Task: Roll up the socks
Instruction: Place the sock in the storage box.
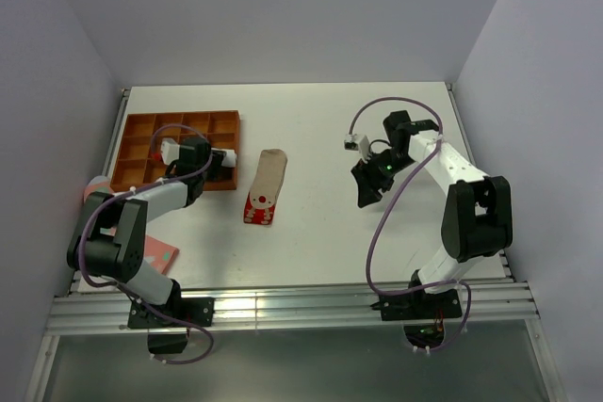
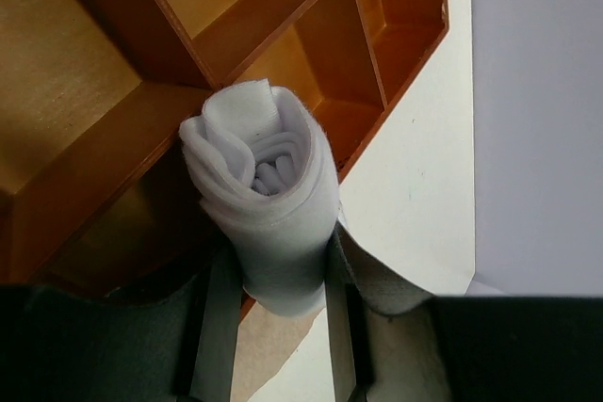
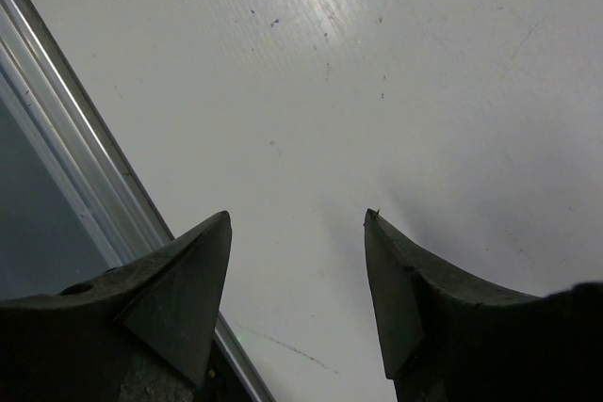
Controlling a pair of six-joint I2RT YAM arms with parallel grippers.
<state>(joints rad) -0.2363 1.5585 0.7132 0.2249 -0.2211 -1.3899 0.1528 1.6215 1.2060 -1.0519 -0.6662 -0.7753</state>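
Note:
My left gripper [image 1: 222,161] is shut on a rolled white sock [image 2: 268,200] and holds it over the near right edge of an orange compartment tray [image 2: 89,101]. In the left wrist view the roll sits between both fingers [image 2: 219,298], its open end facing the camera. No black stripes show on it. A beige sock [image 1: 272,170] lies flat on the table right of the tray, its lower end red with white spots [image 1: 259,207]. My right gripper [image 1: 369,185] is open and empty over bare table, well right of the socks; it also shows in the right wrist view [image 3: 297,218].
The orange tray [image 1: 151,134] has several compartments and stands at the back left. A pink and teal flat item [image 1: 162,257] lies under the left arm near the front edge. An aluminium rail [image 3: 75,167] borders the table. White walls close in the sides.

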